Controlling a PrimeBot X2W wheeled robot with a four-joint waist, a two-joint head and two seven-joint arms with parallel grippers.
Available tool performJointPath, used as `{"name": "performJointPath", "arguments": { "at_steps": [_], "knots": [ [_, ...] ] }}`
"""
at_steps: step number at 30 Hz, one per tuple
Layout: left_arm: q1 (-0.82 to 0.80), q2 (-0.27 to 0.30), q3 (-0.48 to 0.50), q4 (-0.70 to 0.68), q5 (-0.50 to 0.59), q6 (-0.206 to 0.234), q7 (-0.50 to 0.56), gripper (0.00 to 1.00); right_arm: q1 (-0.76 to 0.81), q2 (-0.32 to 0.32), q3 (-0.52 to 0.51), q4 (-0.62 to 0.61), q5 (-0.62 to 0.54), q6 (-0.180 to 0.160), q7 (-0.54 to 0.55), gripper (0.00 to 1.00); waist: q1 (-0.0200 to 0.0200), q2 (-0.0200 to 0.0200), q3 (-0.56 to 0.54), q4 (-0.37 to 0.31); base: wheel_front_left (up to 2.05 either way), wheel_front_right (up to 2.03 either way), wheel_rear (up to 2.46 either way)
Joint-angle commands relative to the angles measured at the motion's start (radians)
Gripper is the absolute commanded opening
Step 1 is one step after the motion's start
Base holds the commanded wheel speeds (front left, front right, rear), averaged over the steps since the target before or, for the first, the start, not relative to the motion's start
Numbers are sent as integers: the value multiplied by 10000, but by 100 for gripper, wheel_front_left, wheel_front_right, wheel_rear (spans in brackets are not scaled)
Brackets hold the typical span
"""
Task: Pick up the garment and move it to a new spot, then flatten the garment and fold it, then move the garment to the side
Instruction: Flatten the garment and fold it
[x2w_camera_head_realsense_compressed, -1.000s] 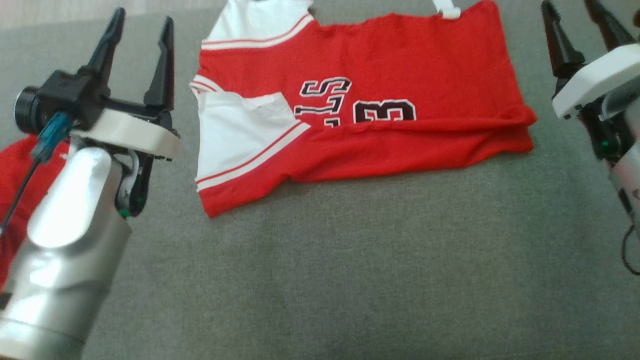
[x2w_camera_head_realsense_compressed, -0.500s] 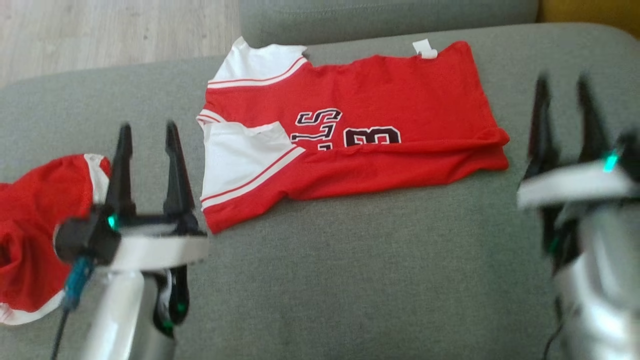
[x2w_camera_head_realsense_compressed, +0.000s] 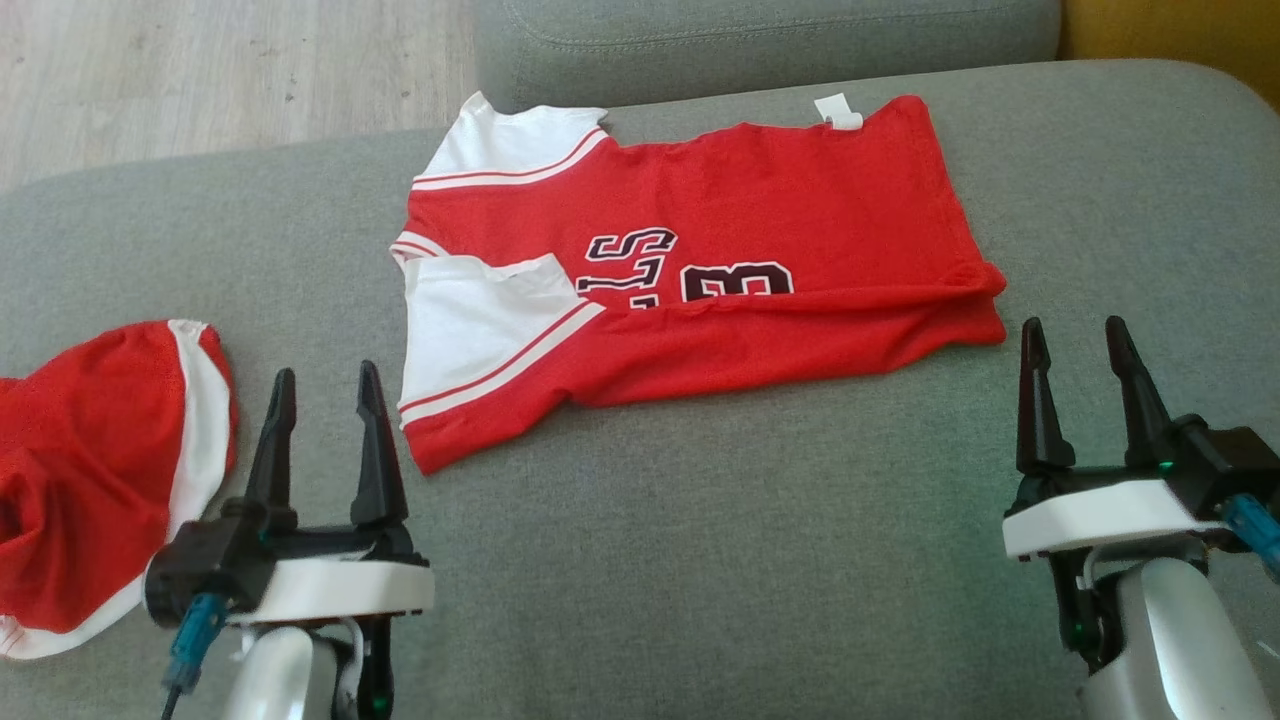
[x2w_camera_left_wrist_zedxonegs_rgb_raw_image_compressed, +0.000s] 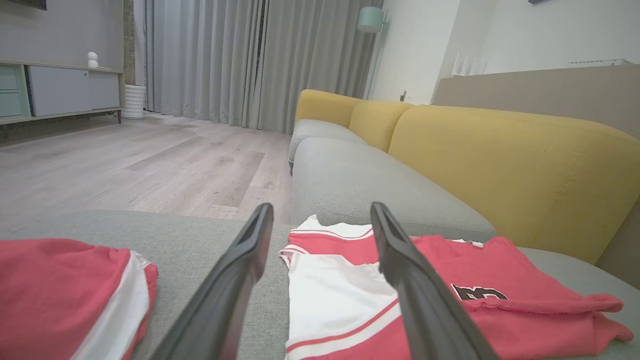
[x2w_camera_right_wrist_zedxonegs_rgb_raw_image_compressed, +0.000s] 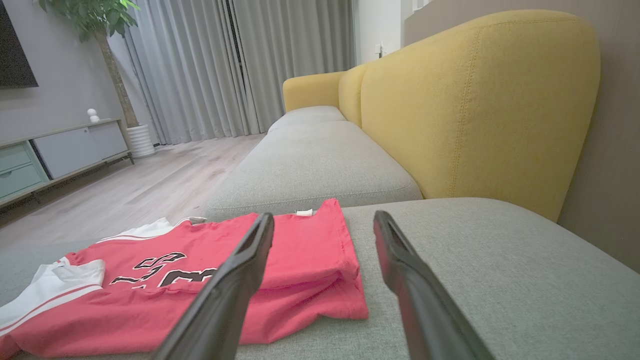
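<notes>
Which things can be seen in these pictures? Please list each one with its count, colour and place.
red and white fabric jersey with dark print: one, red with white sleeves, middle of the seat, near edge folded over
crumpled red and white fabric garment: one, red with a white band, on the seat, left of the jersey
grey upholstered seat cushions: two, grey, one under both garments, one beyond it
yellow upholstered backrest: one row, yellow, along the seat's right side
pale wooden floor: one, pale brown, beyond the seat on the left
long grey curtains: one set, grey, far wall
left hand: one, dark fingers, open, empty, lower left
right hand: one, dark fingers, open, empty, lower right
</notes>
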Motion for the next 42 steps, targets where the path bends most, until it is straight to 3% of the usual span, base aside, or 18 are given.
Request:
{"name": "performJointPath", "arguments": {
  "at_steps": [1, 7, 14, 26, 30, 34, 35, 36, 37, 42],
  "knots": [
    [-342, 16, 462, -233, 153, -56, -39, 100, -204, 32, 260, -382, 85, 67, -62, 100, 0, 0, 12, -11, 0, 0, 0],
    [-588, -23, 638, 239, 267, -63, -39, 100, -361, 34, 325, -451, 137, 67, -62, 100, 0, 0, 160, -92, 0, 0, 0],
    [-1161, -31, 433, 1866, 329, 131, 84, 100, -499, 34, 365, -547, 189, 67, -62, 100, 0, 0, 509, -147, 0, 0, 0],
    [-2586, 200, 84, 4267, 411, 214, 1808, 100, -891, 35, 615, -681, 303, 67, -62, 100, 0, 0, 1262, -338, 0, 0, 0],
    [-2830, 337, -73, 4871, 619, 513, 2563, 100, -970, 35, 700, -695, 350, 67, -62, 100, 0, 0, 1376, -410, 0, 0, 0],
    [-3025, 413, -321, 5231, 688, 375, 3217, 100, -1059, 35, 768, -716, 406, 67, -62, 100, 0, 0, 1459, -467, 0, 0, 0],
    [-3054, 417, -393, 5275, 685, 286, 3360, 74, -1075, 35, 772, -717, 418, 67, -62, 100, 0, 0, 1470, -474, 0, 0, 0],
    [-3077, 426, -460, 5282, 686, 203, 3450, 27, -1089, 35, 769, -702, 422, 67, -62, 100, 0, 0, 1477, -476, 0, 0, 0],
    [-3108, 440, -489, 5229, 684, 163, 3434, 0, -1106, 35, 774, -641, 405, 67, -62, 100, 0, 0, 1486, -474, 0, 0, 0],
    [-3296, 489, -331, 4511, 646, 319, 2248, 0, -1407, 35, 557, 438, 156, 67, 216, 100, 0, 0, 1473, -378, 0, 0, 0]
  ]
}}
